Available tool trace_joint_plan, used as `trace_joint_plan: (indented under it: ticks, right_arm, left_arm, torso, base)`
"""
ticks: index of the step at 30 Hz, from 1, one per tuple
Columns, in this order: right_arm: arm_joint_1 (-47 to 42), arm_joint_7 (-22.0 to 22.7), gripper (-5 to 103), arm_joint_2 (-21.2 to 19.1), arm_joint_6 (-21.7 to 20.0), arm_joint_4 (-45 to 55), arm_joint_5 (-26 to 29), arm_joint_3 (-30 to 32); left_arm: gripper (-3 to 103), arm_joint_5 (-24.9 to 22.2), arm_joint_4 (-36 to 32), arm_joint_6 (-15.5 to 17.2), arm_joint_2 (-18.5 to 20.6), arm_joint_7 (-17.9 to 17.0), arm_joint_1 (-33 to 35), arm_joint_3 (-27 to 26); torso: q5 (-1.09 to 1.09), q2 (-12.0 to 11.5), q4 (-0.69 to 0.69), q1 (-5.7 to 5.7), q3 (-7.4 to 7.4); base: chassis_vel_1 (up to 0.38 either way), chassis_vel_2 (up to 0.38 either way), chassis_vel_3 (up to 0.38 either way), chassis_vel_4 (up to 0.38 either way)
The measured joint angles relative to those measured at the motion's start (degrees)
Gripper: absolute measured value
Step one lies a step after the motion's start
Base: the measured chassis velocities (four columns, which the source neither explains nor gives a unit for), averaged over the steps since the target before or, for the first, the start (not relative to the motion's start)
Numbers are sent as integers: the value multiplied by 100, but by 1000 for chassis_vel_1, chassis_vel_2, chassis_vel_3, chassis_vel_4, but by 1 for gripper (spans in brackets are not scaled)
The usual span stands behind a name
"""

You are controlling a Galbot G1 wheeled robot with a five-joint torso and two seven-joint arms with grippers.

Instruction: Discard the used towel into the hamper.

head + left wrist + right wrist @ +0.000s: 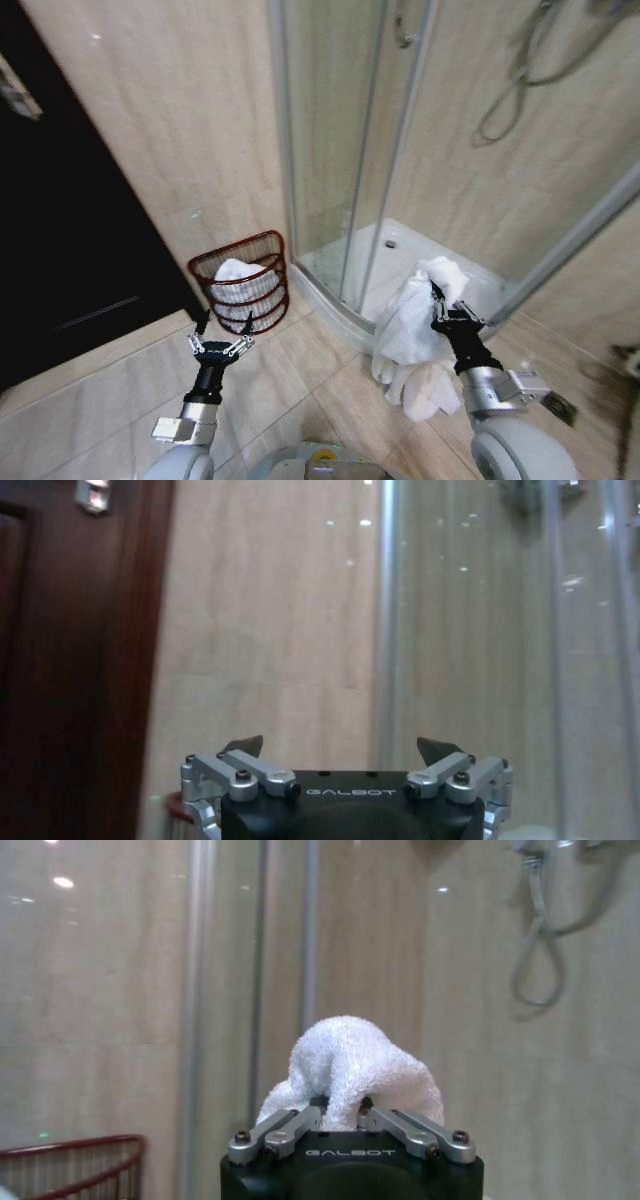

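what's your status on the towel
Right gripper shut on towel, beside shower tray. Left gripper open, idle near hamper. Floor between unobstructed.

Beige marble-look walls (pixel 180 120) and tiled floor (pixel 90 400) surround a glass shower enclosure (pixel 340 150) beside a dark door (pixel 60 220).

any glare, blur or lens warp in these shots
Head view: wide-lens warp bows the shower door frames and tilts the walls; the doorway on the left is nearly black. Left wrist view: soft focus overall, small light spots glint on the wall and glass above the left hand. Right wrist view: ceiling-light glare at the upper corner; the towel in the right hand is sharper than the hose behind.
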Motion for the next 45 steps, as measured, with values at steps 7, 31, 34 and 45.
trace_joint_plan:
  ticks: [7,31,34,45]
  right_arm:
    - [9,2,9,-5,-3,0,3,-38]
    - [127,-19,9,-79,-25,-1,97,-114]
    - [133,-21,9,-78,-20,-1,84,-139]
    - [145,-96,9,-66,-58,-1,28,-159]
  left_arm:
    - [100,18,7,-31,-27,0,5,0]
    - [100,160,-93,94,-148,-294,119,-25]
    - [100,163,-96,91,-155,-321,132,-25]
    - [100,174,-99,21,-161,-323,154,-22]
  torso:
    - [0,0,1,0,0]
    - [0,390,-1,88,301]
    - [0,454,-1,106,347]
    - [0,697,1,170,525]
  base:
    - [132,133,134,128]
    - [58,64,64,59]
    - [0,0,0,0]
    - [0,0,0,0]
